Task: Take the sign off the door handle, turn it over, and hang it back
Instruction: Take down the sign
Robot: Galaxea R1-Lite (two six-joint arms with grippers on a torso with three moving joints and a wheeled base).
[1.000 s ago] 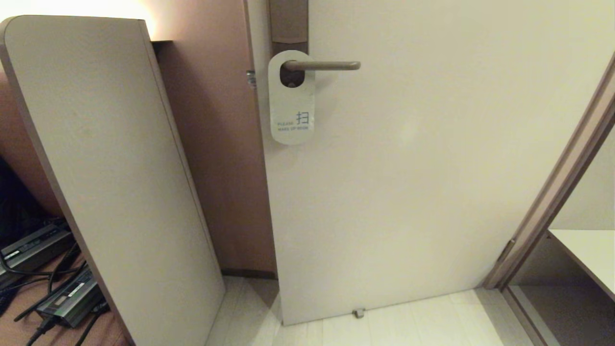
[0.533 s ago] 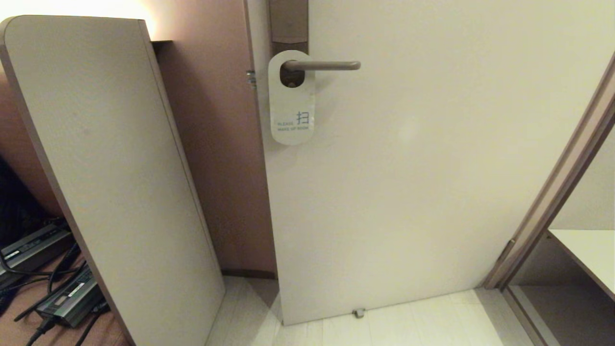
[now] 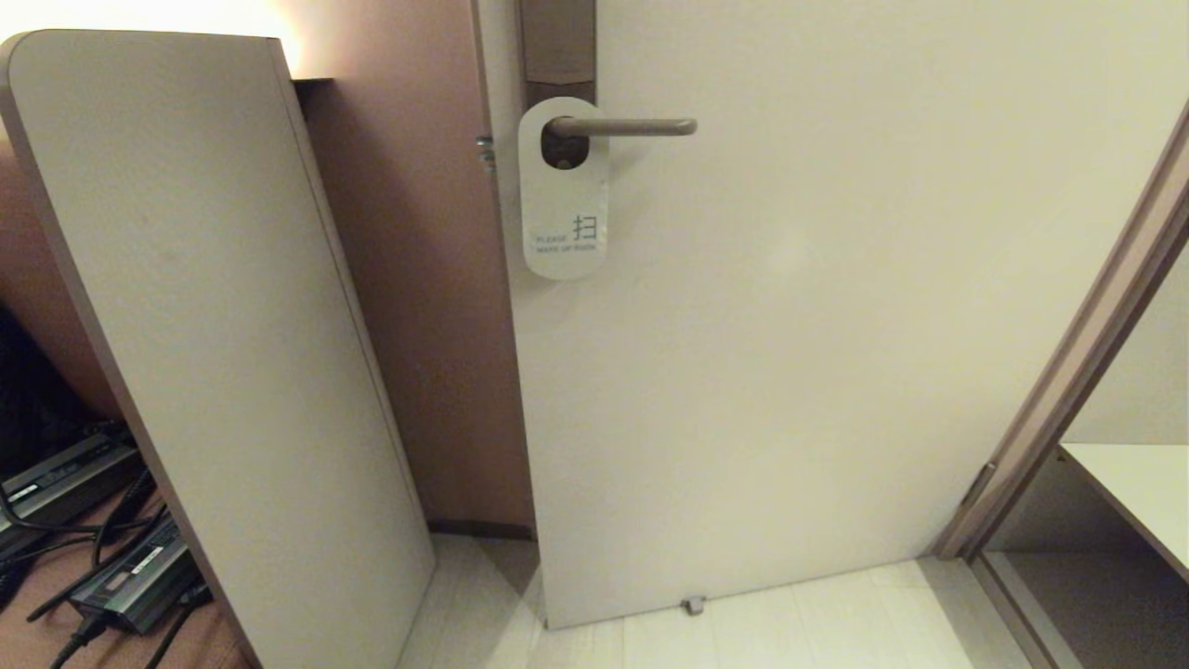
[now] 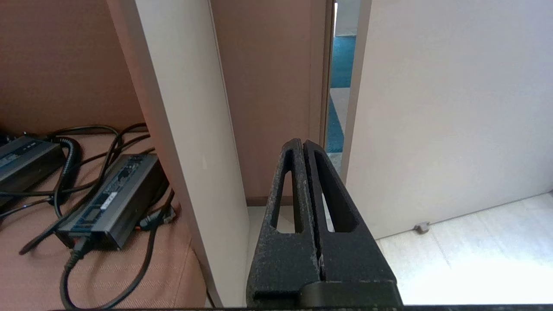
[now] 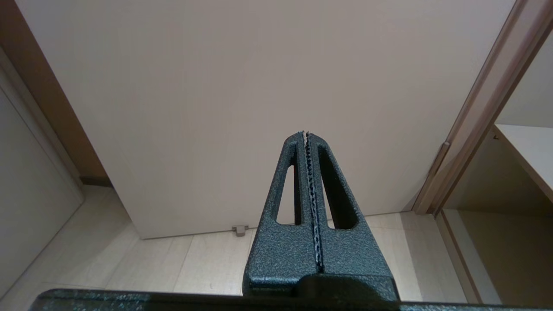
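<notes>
White-faced and lettered in blue, the sign (image 3: 564, 190) hangs on the door handle (image 3: 620, 126), the lever passing through the oval hole near its top. We read "PLEASE MAKE UP ROOM" low on the card, beside a larger character. The card lies flat against the pale door (image 3: 790, 325), just under the tall plate (image 3: 557, 46) that carries the lever, close to the door's left edge. The lever runs level and points to the right in our head view.

Neither of our arms shows in the head view. In the left wrist view our left gripper (image 4: 303, 143) has its two black fingers pressed together, nothing between them, and it sits low, pointing toward the narrow gap between the door's edge and the brown wall (image 4: 268, 86). A pale upright panel (image 4: 185, 129) stands just beside it, and past that panel black power bricks (image 4: 113, 196) and tangled cables (image 4: 65, 172) lie on a brownish surface. In the right wrist view our right gripper (image 5: 305, 134) is likewise closed tight, toothed pads meeting, empty, facing the lower part of the door. A small door stop (image 5: 239, 229) sits at the door's bottom edge on the light floor (image 5: 194, 259), and the brown door frame (image 5: 484, 108) rises on the right
</notes>
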